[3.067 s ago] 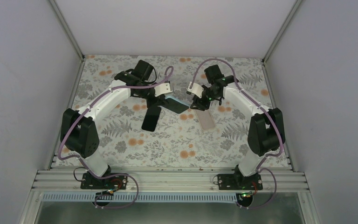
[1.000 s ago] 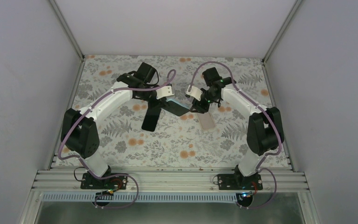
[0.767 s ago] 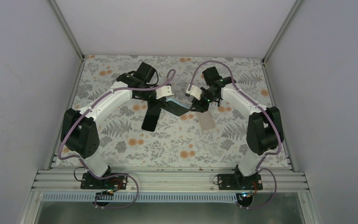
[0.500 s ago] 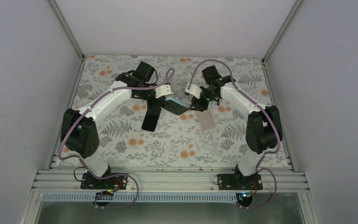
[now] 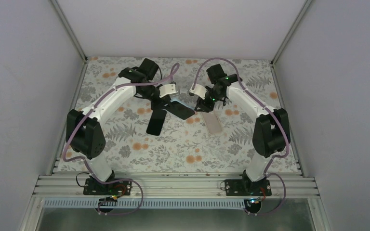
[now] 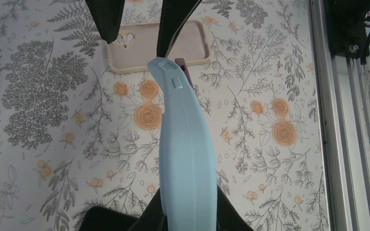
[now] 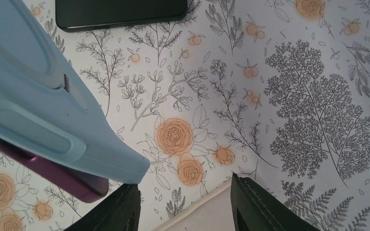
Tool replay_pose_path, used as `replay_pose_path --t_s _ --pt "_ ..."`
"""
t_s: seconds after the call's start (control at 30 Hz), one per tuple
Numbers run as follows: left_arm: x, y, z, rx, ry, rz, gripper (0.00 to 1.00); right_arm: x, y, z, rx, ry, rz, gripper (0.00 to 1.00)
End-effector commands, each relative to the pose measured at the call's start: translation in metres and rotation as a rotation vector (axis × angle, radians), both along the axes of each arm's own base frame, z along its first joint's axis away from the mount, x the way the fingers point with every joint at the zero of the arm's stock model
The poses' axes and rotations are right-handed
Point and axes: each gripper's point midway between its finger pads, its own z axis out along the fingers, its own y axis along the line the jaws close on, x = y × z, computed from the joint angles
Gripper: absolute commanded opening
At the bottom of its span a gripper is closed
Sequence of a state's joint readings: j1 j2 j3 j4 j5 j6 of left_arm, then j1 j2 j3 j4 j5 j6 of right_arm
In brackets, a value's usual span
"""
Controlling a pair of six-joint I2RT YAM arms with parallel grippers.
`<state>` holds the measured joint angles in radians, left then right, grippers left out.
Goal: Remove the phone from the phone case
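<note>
- The left gripper [image 6: 188,217] is clamped on the light blue phone case [image 6: 185,144] and holds it in the air, just left of the empty beige case [image 5: 214,124].
- The purple phone [image 7: 53,175] sits in the blue case, with its edge showing at one end.
- The right gripper [image 7: 183,204] has its fingers apart above the beige case. They are near the blue case's end but not closed on it.
- A black phone [image 5: 155,122] lies flat, farther left of the beige case.
</note>
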<state>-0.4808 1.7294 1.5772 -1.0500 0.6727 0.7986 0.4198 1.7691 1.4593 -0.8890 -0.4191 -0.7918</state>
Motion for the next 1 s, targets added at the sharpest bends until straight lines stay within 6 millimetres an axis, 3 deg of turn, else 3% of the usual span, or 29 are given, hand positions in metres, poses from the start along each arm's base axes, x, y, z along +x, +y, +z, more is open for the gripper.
replay_pose_path --t_s 0.0,0.13,0.4,0.63,0.73,0.9,0.97 --pt "-0.047 -0.038 0.048 -0.289 0.103 -0.222 0.02 0.026 0.033 0.022 0.092 -0.106 0.021 0.49" --pt "-0.041 -0.040 0.044 -0.285 0.093 -0.200 0.02 0.007 0.043 0.024 0.116 -0.049 0.089 0.49" --pt "-0.018 -0.042 0.048 -0.268 -0.019 -0.124 0.02 -0.075 0.076 0.038 0.194 0.128 0.326 0.50" --pt "-0.014 -0.044 0.059 -0.298 -0.032 -0.121 0.02 -0.091 0.090 0.068 0.330 0.159 0.407 0.51" --pt "0.001 -0.042 0.060 -0.292 -0.080 -0.079 0.02 -0.111 0.096 0.085 0.428 0.279 0.504 0.51" --pt "0.054 -0.028 0.066 -0.293 -0.237 0.094 0.02 -0.129 0.101 0.089 0.486 0.347 0.527 0.35" --pt "0.072 -0.024 0.071 -0.294 -0.321 0.161 0.02 -0.131 0.100 0.088 0.486 0.368 0.516 0.17"
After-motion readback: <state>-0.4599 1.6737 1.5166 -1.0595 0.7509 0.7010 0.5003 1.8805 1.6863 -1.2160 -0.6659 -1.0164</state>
